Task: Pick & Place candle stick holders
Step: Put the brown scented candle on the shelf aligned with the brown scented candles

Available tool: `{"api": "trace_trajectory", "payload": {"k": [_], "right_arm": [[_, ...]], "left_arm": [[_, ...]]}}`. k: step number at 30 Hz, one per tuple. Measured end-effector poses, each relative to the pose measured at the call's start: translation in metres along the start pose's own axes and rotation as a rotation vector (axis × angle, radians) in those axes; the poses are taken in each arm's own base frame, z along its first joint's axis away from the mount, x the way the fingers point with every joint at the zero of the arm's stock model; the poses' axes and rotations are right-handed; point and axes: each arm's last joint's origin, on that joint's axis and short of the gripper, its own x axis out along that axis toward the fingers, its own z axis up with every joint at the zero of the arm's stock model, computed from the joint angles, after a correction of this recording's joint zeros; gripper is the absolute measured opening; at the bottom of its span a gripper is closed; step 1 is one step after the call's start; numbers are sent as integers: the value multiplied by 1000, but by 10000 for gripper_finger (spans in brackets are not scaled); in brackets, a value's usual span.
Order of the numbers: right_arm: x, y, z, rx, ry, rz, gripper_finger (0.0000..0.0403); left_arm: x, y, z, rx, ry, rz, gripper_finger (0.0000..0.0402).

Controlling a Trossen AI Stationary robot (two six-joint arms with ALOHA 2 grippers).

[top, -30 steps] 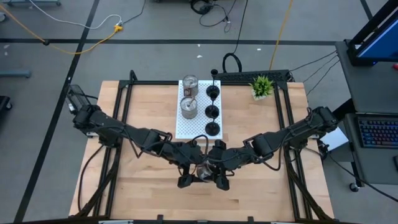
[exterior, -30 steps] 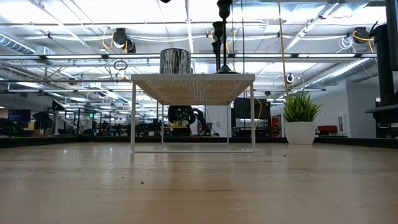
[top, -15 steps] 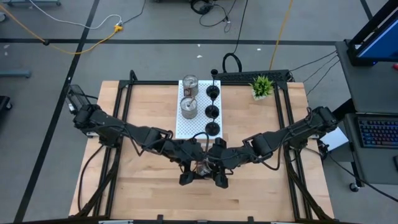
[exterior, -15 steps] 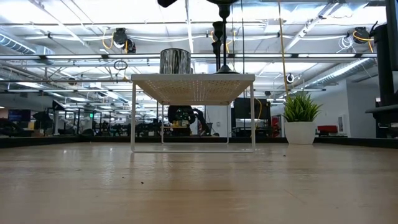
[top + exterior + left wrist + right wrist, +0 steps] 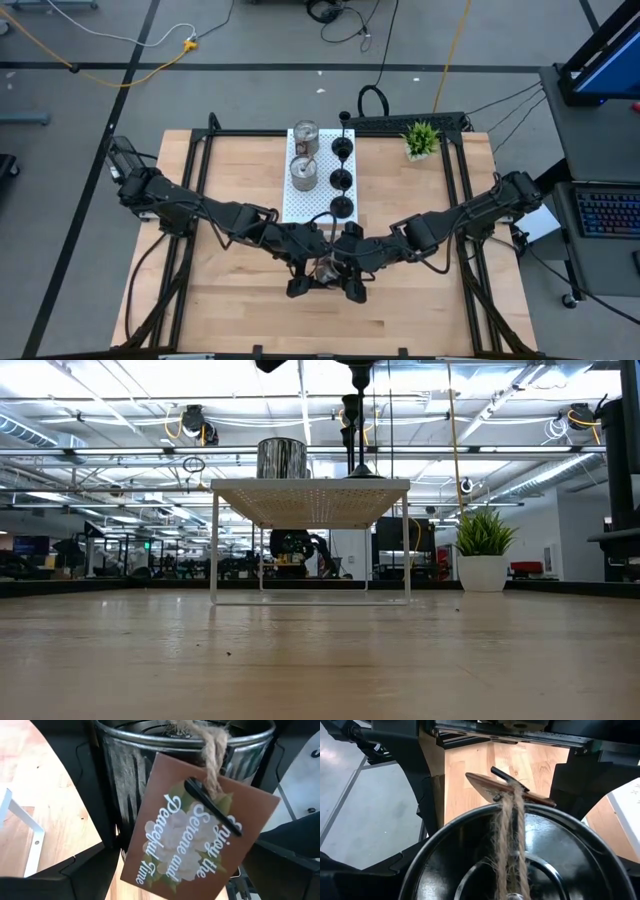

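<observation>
Grey workshop floor with trailing cables surrounds the pale wooden table, seen from above. At the table's twelve o'clock side a white perforated stand is set, and on it five candle stick holders are lined up: two silver holders in one column and three black holders in the column beside them. A small green potted plant is placed toward one o'clock, well apart from the stand. Both dark arms are stretched inward and meet toward the table's six o'clock side, just short of the stand. Between them a sixth silver holder is held above the wood: the left gripper and the right gripper are each spread wide around its ribbed metal wall, one from either side. Twine is tied at the holder's rim, and from it a brown paper tag with white lettering is hung against the wall.
</observation>
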Motion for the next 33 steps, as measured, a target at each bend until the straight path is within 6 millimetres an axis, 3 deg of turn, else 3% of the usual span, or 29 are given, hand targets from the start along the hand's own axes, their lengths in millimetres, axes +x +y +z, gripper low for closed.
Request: {"api": "trace_trajectory", "payload": {"k": [18, 33], "right_arm": [[0, 0, 0, 2, 0, -4, 339], [0, 1, 1, 5, -7, 5, 339]], "left_arm": [[-1, 12, -6, 35, 99, 22, 395], [0, 14, 1, 81, 25, 28, 395]]}}
